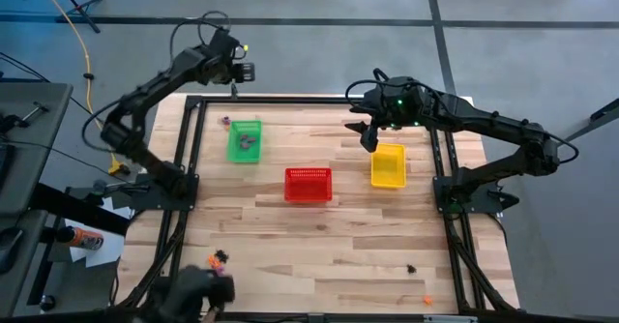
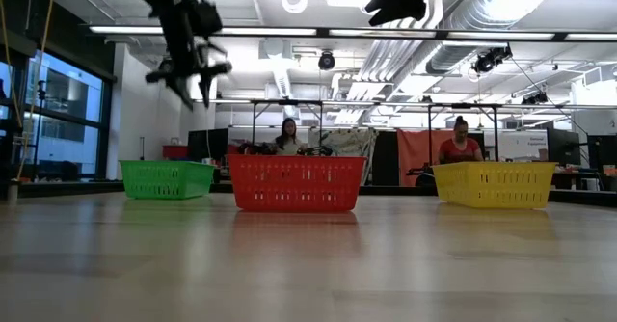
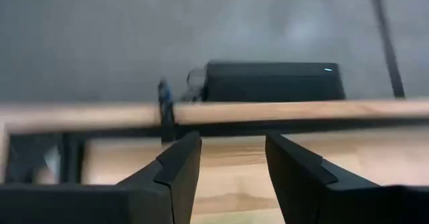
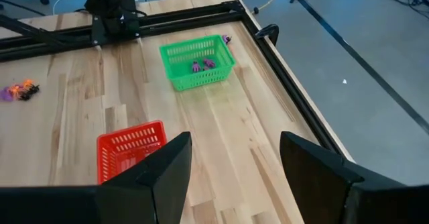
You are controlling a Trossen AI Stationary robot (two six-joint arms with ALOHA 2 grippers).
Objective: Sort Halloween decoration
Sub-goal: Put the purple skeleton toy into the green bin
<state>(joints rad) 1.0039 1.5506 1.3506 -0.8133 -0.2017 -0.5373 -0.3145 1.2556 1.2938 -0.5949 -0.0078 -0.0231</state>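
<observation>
- Left claw (image 1: 235, 74) open and empty, raised high past the far edge of the surface (image 1: 290, 226), beyond the green basket (image 1: 244, 140); right claw (image 1: 369, 130) likewise open, holding nothing, hanging just beside the yellow basket (image 1: 388, 164).
- Halloween decoration scattered: purple trinkets (image 4: 202, 65) lying inside the green basket, one more purple piece (image 1: 224, 122) on the wood just outside it at the far side.
- Further out, a small orange, purple and black cluster (image 1: 221, 258) near the front left, a black piece (image 1: 411, 268) and an orange piece (image 1: 427, 301) near the front right.
- Red basket (image 1: 309, 184) between the other two (contents not discernible).
- Likely step in hand: fetching the next trinket, probably the stray purple one nearest the left claw.
- To do it well: bring the left claw back over the surface, centre the fingers on the piece before descending, keep clear of the basket wall, close gently (tiny things skid easily), then lift straight up before carrying.
- People seated (image 2: 287, 135) in the room beyond, well away from the arms.
</observation>
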